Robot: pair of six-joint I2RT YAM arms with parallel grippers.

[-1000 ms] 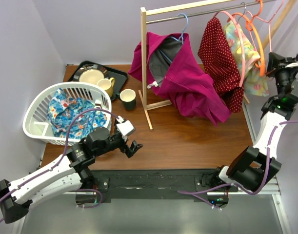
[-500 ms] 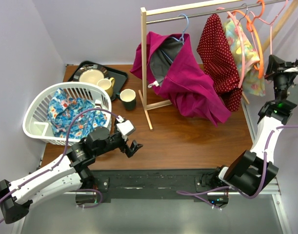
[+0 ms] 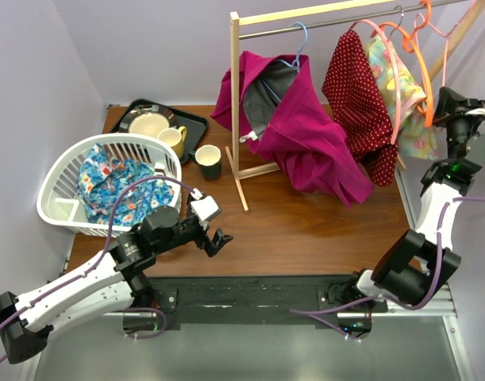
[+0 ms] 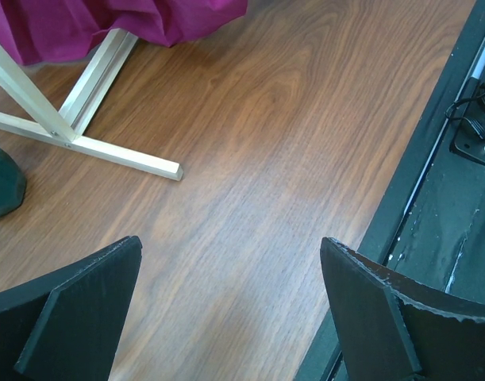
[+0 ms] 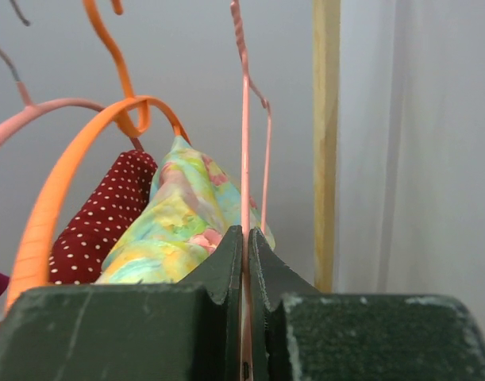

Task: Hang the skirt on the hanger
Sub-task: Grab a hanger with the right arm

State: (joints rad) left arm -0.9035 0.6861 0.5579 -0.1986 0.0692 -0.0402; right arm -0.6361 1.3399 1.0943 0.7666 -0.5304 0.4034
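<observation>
Landmark: the pale wooden clothes rack with a metal rail (image 3: 234, 95), standing on the brown wooden table (image 3: 321, 230). My right gripper (image 5: 245, 246) is raised to the rack's right end, its jaws closed on the wire of a thin pink hanger (image 5: 245, 143) that rises straight up from between them. The pastel yellow, green and pink floral skirt (image 5: 186, 214) hangs at that same end of the rack, just beside the pink wire and under the curve of a broad orange plastic hanger (image 5: 59, 182). Which hanger carries it cannot be told. Farther in along the rail from the skirt hangs a dark red garment with white polka dots (image 3: 357, 87), and next a magenta jacket (image 3: 306, 135) on a light blue hanger (image 3: 298, 40), draped beside the rack's upright post. My left gripper (image 4: 230, 278) hovers low over the table in front of the rack's foot, its jaws spread wide with nothing between them. To the left of the rack sit a dark green mug (image 3: 208, 161), a yellow mug (image 3: 173, 139) on a black tray (image 3: 190, 123), and a white plastic laundry basket (image 3: 107, 143) holding a blue floral cloth (image 3: 119, 186).
</observation>
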